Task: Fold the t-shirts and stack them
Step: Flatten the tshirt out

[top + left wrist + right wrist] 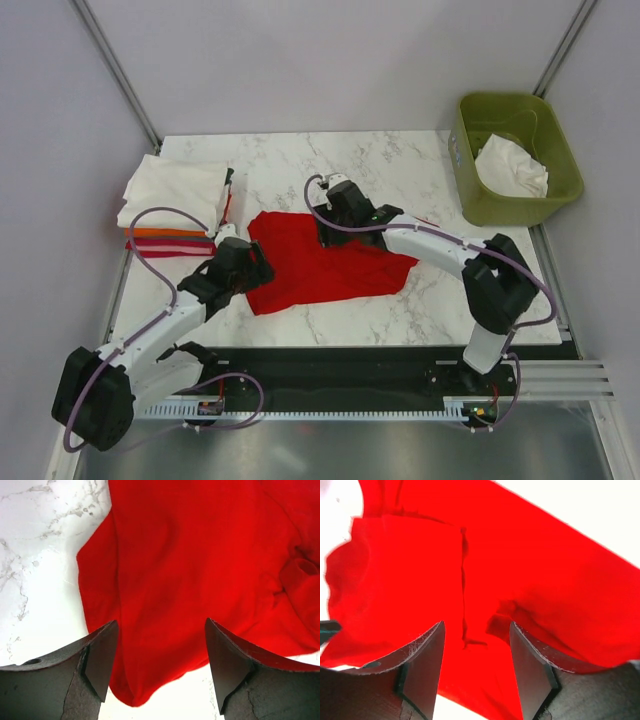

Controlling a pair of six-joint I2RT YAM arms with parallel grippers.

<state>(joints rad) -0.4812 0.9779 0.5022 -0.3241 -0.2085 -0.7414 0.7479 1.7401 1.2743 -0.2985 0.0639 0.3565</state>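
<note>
- Only the top view gives you the layout. The red t-shirt (330, 268) lies mid-worktop, a bit left of centre. The folded stack (175, 195), white on top, sits at the far-left corner. The green bin (515, 155) at the far-right corner holds white cloth (512, 168).
- Only the wrist views show you the fingers.
  - The left gripper (160, 665) is spread wide over the shirt's left edge.
  - The right gripper (475, 665) is also spread, over the far part, with a seam (463, 580) running up between its fingers.
- The shirt's long axis runs roughly from the left edge to the right edge, slightly skewed. It is loose, wrinkled and not folded.
- You can't tell which way the collar faces. The left wrist view shows a rolled opening (304, 570), but it could be a sleeve or the neck.
- You can't tell whether the fingertips touch the cloth. In the top view both wrists cover part of the shirt.
</note>
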